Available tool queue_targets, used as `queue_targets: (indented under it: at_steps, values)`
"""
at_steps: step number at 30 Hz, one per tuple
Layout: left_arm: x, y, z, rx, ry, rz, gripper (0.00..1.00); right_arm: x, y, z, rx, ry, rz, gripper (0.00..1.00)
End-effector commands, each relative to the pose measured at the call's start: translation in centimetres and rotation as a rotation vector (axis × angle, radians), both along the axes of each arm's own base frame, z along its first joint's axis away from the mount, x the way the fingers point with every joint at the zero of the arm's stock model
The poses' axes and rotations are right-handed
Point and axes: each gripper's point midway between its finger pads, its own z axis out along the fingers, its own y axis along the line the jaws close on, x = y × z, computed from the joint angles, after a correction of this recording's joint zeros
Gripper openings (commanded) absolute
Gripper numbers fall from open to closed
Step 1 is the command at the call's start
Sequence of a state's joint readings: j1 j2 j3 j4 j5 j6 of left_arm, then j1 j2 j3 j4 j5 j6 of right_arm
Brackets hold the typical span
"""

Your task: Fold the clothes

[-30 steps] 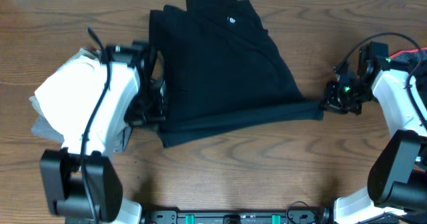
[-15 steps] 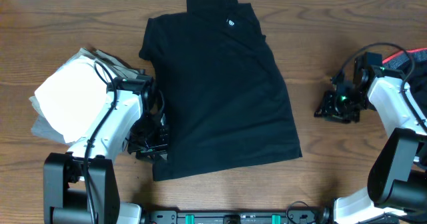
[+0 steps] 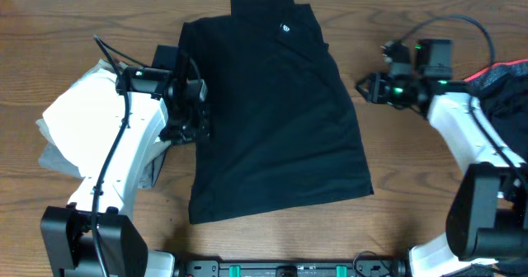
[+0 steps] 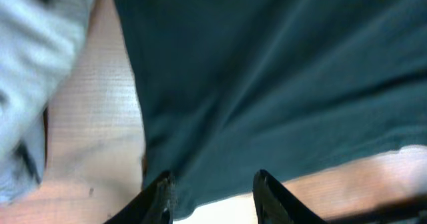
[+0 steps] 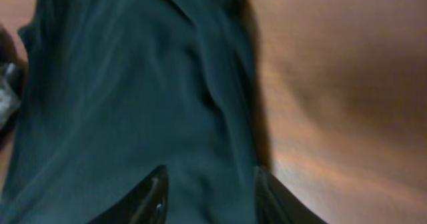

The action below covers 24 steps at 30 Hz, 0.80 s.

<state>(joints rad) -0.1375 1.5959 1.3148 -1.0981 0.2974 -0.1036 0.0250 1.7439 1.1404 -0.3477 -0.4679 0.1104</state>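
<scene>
A black shirt lies flat in the middle of the table, with its collar at the far edge and its hem toward me. It looks narrowed to a long panel, with some loose cloth showing at the upper left.

I judge the lengthwise folds to be done or nearly so, and a crosswise fold to be the step in hand. That move calls for both sets of fingers to drop to the cloth and pinch an edge on their own side. They would then carry one end over the other without dragging the panel askew.

The left fingers are spread with nothing pinched between them, and sit at the shirt's left edge about halfway along. In the left wrist view dark fabric fills the space ahead and bare wood runs beside it. The tips are above the cloth, not touching it.

The right fingers are also spread and empty, just beside the shirt's upper right edge. From overhead they seem to be off the cloth. The right wrist view shows the garment's right border running between them, with table to the right.

A stack of folded clothes, white over grey, sits at the left behind the left arm. A red and black garment waits at the right margin.
</scene>
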Motion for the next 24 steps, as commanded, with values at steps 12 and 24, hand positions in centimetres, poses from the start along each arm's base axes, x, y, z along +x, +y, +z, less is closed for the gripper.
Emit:
queue_targets:
  at_steps: [12,24]
  values:
    - [0.6,-0.5,0.2,-0.013,-0.039,-0.026,0.40,-4.5,1.7,-9.8,-0.070,0.367,-0.020,0.01]
    - [0.9,-0.6,0.2,-0.015,-0.052,-0.027,0.45,-3.1,-14.6,-11.1,-0.651,0.332,-0.463,0.01]
